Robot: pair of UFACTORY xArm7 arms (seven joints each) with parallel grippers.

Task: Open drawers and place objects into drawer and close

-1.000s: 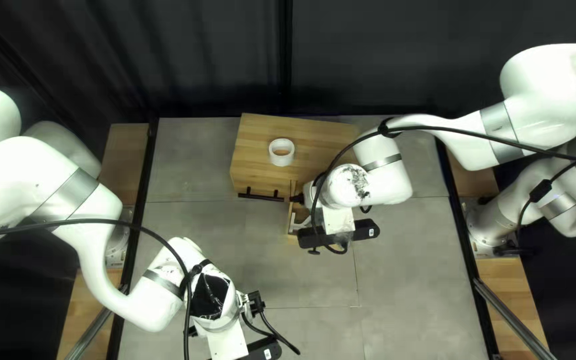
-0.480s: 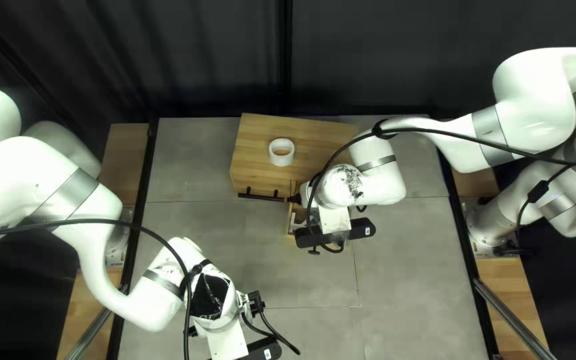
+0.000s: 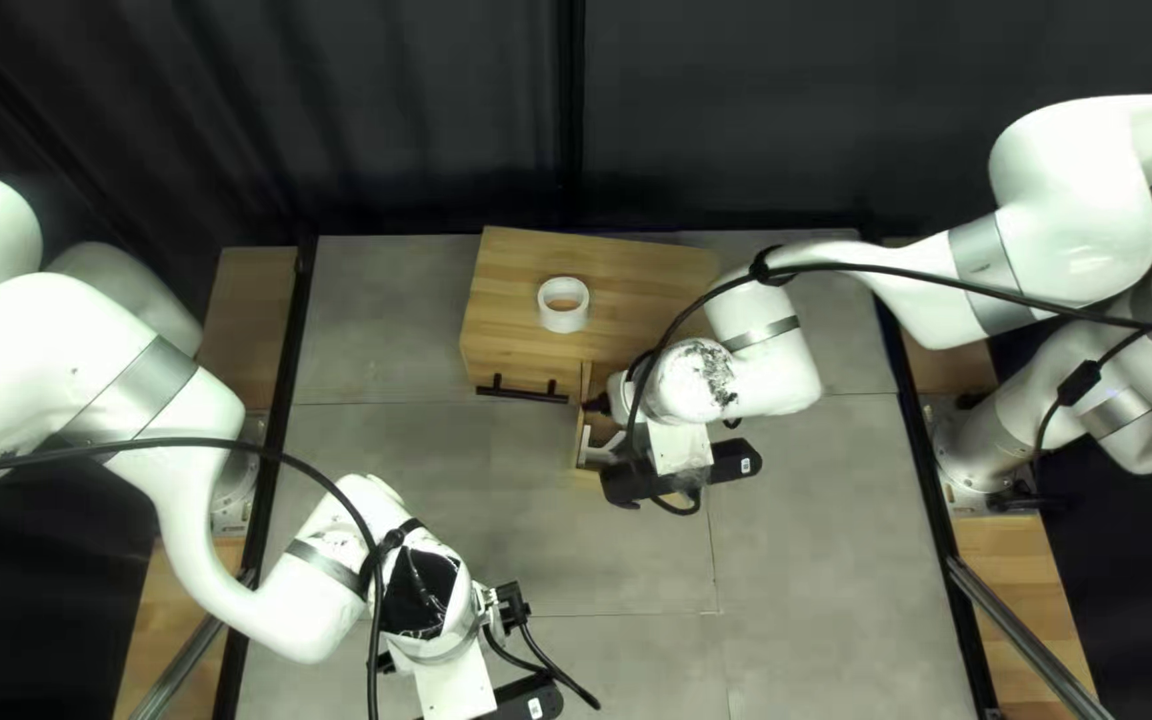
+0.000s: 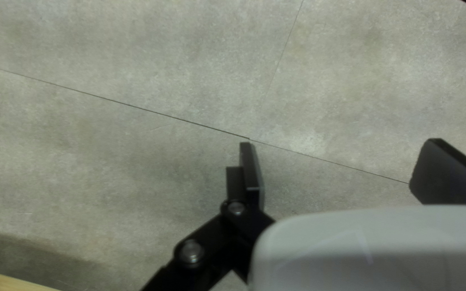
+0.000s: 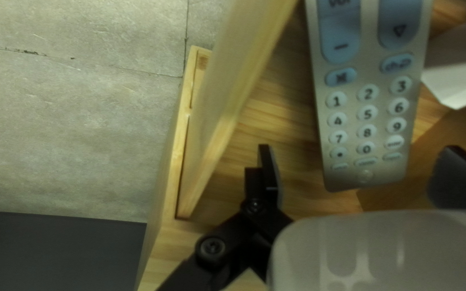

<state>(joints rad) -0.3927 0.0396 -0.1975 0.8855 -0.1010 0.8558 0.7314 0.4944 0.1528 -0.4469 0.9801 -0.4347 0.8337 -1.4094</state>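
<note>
Clearly button-marked remote control (image 5: 368, 129): inside the opened drawer (image 5: 223, 102), seen only in right wrist view
Right hand (image 3: 674, 443): spread wide, holding nothing, remote's end seen between fingers
White roll (image 3: 563, 323): on cabinet (image 3: 503, 314), top left view only
Left hand (image 3: 454, 686): wide open, unladen, above surface (image 4: 109, 161)

The remote (image 5: 373, 172) looks satiny plastic, the drawer (image 5: 217, 118) smooth grained wood, the tabletop (image 5: 82, 124) matt.
</note>
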